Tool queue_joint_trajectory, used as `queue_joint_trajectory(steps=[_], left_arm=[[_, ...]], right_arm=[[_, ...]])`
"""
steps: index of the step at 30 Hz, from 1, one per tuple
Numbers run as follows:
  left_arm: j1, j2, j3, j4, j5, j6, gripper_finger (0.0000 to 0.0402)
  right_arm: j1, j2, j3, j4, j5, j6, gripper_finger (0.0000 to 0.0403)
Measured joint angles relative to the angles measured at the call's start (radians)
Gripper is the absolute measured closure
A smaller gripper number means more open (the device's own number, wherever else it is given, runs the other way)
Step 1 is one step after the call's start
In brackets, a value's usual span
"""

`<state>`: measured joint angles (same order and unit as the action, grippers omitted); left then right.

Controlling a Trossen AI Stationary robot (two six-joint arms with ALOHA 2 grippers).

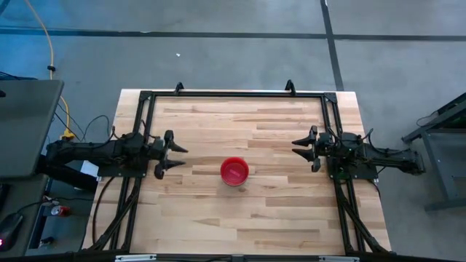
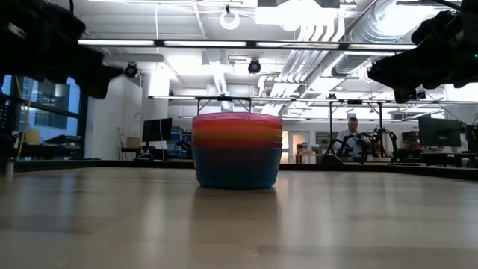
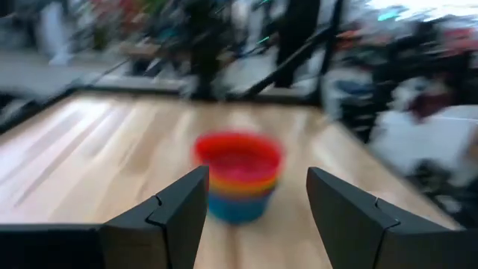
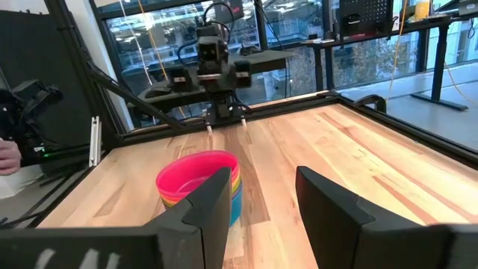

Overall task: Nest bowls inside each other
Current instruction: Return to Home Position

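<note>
The bowls (image 1: 234,171) stand nested in one stack on the middle of the table, base down. The pink one is on top, with orange, yellow and blue bands below it in the low view (image 2: 237,149). The stack also shows in the left wrist view (image 3: 239,177) and the right wrist view (image 4: 199,184). My left gripper (image 1: 172,156) is open near the table's left edge, well clear of the stack. My right gripper (image 1: 303,148) is open near the right edge, also clear. Both hover above the table.
A black frame (image 1: 233,93) runs along the table's far edge and down both sides. Bare wood lies all around the stack. A person's hand (image 4: 7,155) shows beyond the table in the right wrist view, and a seated person (image 2: 351,134) sits far behind.
</note>
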<state>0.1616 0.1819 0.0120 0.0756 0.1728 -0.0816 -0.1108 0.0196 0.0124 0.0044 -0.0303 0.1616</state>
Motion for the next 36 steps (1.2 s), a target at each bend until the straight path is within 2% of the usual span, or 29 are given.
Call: queue_joint_trajectory(steps=[3,8,12,16,18,22,24,27,36], left_arm=[[0.000,-0.009,0.002,0.064,0.122,0.041,0.0186],[0.000,-0.050,0.002,0.073,0.360,0.076,0.0186],[0.002,-0.106,0.002,0.139,0.455,0.074,0.0186],[0.002,-0.181,0.002,0.156,0.413,0.077,0.0186],[0.003,-0.177,0.000,0.156,0.345,0.083,0.0186],[0.003,-0.177,0.001,0.142,0.052,0.041,0.0186],[0.000,-0.177,0.000,0.149,-0.022,0.041,0.0186],[0.000,-0.177,0.000,0.151,-0.030,0.060,0.0186],[0.000,-0.177,0.000,0.017,-0.027,0.068,0.0186]], right_arm=[[0.000,0.000,0.000,0.000,0.000,0.020,0.0259],[0.000,0.000,0.000,0.000,0.000,0.019,0.0259],[0.000,0.000,0.000,0.000,0.000,0.016,0.0259],[0.000,0.000,0.000,0.000,0.000,0.019,0.0259],[0.000,0.000,0.000,0.000,0.000,0.016,0.0259],[0.000,0.000,0.000,0.000,0.000,0.019,0.0259],[0.000,0.000,0.000,0.000,0.000,0.016,0.0259],[0.000,0.000,0.000,0.000,0.000,0.018,0.0259],[0.000,0.000,0.000,0.000,0.000,0.016,0.0259]])
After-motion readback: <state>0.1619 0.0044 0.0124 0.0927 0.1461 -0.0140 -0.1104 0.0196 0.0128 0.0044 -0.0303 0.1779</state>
